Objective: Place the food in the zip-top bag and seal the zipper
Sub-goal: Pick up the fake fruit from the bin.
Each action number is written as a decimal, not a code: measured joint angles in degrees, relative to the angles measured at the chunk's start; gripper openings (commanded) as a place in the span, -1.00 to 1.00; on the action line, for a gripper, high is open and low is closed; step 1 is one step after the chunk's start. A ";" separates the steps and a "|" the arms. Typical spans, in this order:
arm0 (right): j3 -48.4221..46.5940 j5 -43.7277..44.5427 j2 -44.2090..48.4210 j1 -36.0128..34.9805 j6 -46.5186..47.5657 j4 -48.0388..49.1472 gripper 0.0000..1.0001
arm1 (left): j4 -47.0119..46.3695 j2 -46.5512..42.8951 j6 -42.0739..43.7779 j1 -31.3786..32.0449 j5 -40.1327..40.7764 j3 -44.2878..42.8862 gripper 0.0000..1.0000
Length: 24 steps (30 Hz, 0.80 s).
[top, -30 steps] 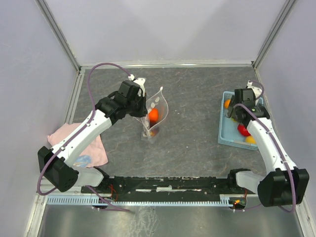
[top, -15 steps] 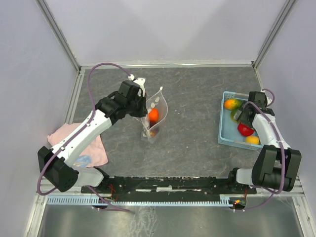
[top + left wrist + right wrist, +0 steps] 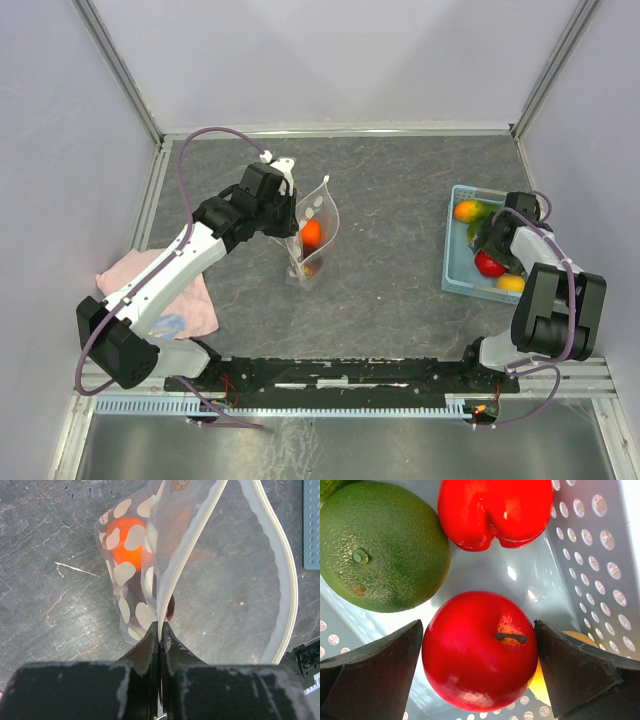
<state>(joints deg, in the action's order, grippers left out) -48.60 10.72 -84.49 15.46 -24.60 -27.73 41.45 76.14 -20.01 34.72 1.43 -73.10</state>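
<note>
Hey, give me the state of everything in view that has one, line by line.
zip-top bag: mouth open, orange fruit inside.
zipper: unsealed, pinched at one end.
left gripper: shut on zipper.
right gripper: open, fingers either side of red apple.
red apple: in basket, not lifted.

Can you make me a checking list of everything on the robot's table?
Surface: dark grey mottled table.
Job's things: zip-top bag upright, mouth open, orange fruit inside; stemmed red fruit, green fruit and others in blue basket.
Clutter: pink cloth at left edge.
Hands: left hand shut on the zipper; right hand open, either side of the stemmed red fruit.
Cables: purple cable looped over left arm.
Surroundings: pale walls.
</note>
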 measured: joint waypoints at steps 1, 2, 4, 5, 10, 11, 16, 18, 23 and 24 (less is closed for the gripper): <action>0.13 -0.28 0.00 0.00 0.00 0.15 0.99 | 0.00 0.00 0.00 0.00 0.00 0.00 -0.95; 0.20 -0.44 0.00 -0.02 0.00 0.28 0.99 | 0.02 0.00 0.00 0.00 0.00 0.00 -0.95; 0.20 -1.22 0.00 -0.02 0.00 0.63 0.89 | 0.00 0.00 0.00 0.00 -0.02 0.00 -0.95; 0.22 -1.60 0.00 0.00 0.00 0.72 0.82 | 0.02 0.00 0.00 0.00 0.00 0.00 -0.95; 0.70 -3.43 0.44 0.02 0.33 0.76 0.43 | 0.02 0.00 0.00 0.00 -0.02 0.00 -0.95; 0.87 -3.85 0.87 0.02 0.33 0.72 0.39 | 0.00 0.00 0.00 0.00 -0.02 0.00 -0.95; 2.05 -6.10 5.79 0.00 0.42 -0.61 0.30 | 0.02 0.00 0.00 0.00 -0.04 0.00 -0.95; 2.25 -6.78 8.81 -0.07 0.42 -1.16 0.27 | 0.02 0.02 0.00 0.00 -0.04 0.00 -0.95; 2.25 -8.02 17.49 -1.55 0.48 -3.39 0.21 | 0.02 0.22 0.00 0.00 -0.15 0.00 -0.95; 2.21 -8.26 19.04 -2.34 0.57 -3.82 0.21 | 0.02 0.22 0.00 0.00 -0.22 0.00 -0.95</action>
<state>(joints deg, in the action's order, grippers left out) -46.39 2.46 -65.45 13.13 -24.03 -31.55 41.47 76.36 -20.01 34.72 1.21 -73.10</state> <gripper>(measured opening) 0.859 0.043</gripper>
